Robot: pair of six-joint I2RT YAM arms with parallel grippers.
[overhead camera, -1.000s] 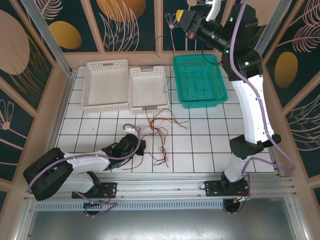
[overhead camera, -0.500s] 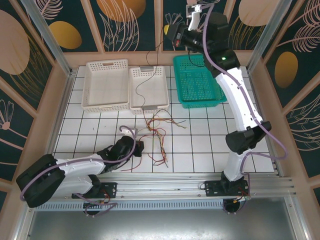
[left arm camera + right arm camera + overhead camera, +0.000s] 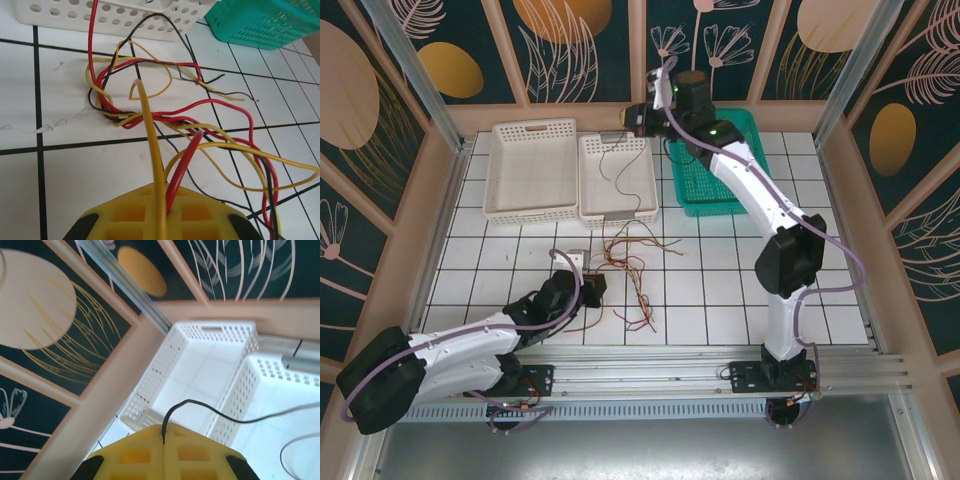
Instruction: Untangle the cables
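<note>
- Right gripper (image 3: 642,115) is up at the far side, over the middle white basket (image 3: 617,205). Its jaws are pinched on one black wire (image 3: 188,401), which leaves the fingertips and droops toward that basket.
- The wire's lower end seems to hang inside the basket. It is too thin to tell whether it is fully clear of the heap.
- Left gripper (image 3: 595,290) is held a little above the tiled table (image 3: 740,270), clamped on a yellow wire (image 3: 148,130) and a red wire (image 3: 186,160).
- The remaining cables (image 3: 632,265) lie knotted on the tiles just beyond it, between the left gripper and the white basket. The teal basket (image 3: 720,165) stands to the right.
- Step in hand, as I read it: deposit the separated black strand.
- To do it well:
  - Lower the right wrist into the basket before letting go, so the floppy wire coils inside rather than draping over the rim.
  - Hold the left clamp firm as an anchor.
  - Watch for the strand snagging the heap and dragging it along.
</note>
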